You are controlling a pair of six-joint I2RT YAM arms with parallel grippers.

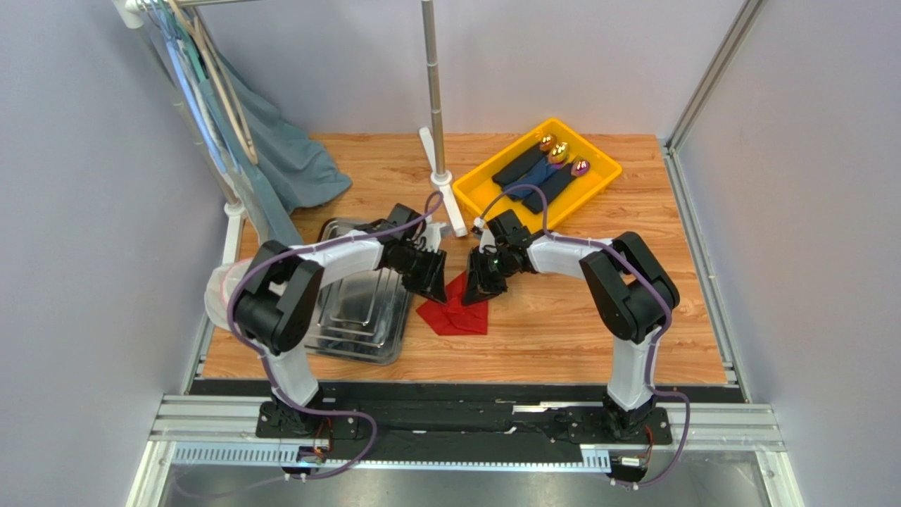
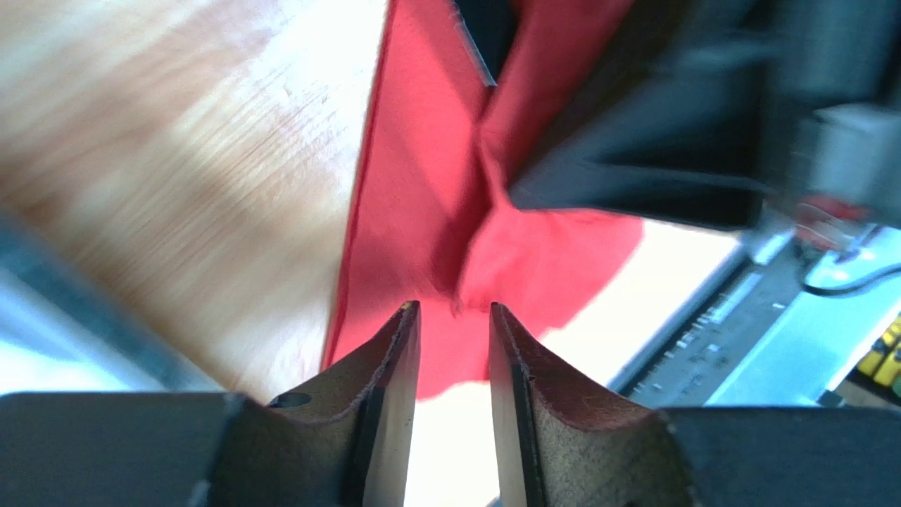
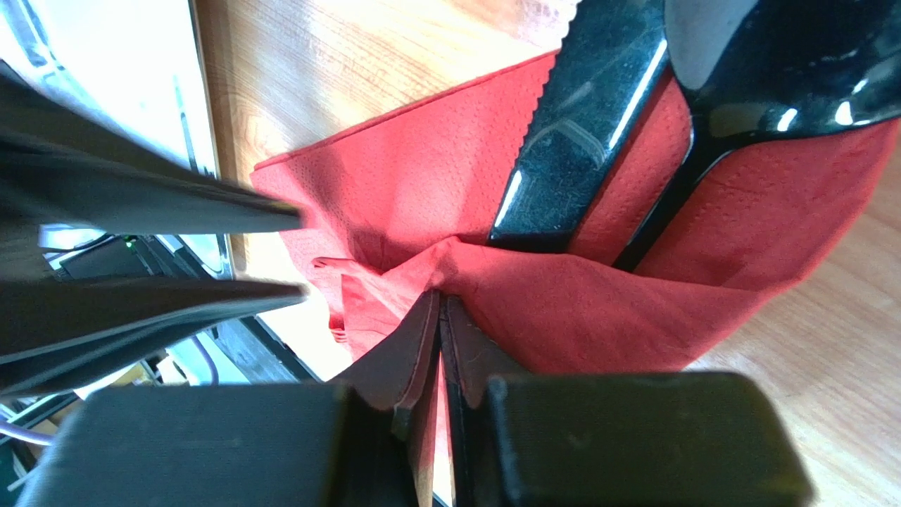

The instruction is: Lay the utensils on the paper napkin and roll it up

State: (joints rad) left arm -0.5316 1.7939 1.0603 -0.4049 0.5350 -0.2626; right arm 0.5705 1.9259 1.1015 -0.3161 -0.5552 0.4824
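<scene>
The red paper napkin (image 1: 457, 312) lies on the wood table just right of the steel tray. In the right wrist view a black knife (image 3: 592, 116) and a black spoon (image 3: 777, 79) lie on the napkin (image 3: 423, 180), their handles hidden under a lifted fold. My right gripper (image 3: 441, 299) is shut on that fold and holds it raised over the handles. My left gripper (image 2: 453, 312) is open with a narrow gap, its tips at the napkin's (image 2: 423, 201) left part, holding nothing. In the top view the left gripper (image 1: 428, 273) and right gripper (image 1: 478, 283) face each other closely over the napkin.
A steel tray (image 1: 360, 312) sits left of the napkin under the left arm. A yellow bin (image 1: 481, 190) at back right holds dark rolled napkins with shiny utensil heads. A metal stand pole (image 1: 434, 106) with a white base and a hanging grey-blue cloth (image 1: 291, 158) are behind.
</scene>
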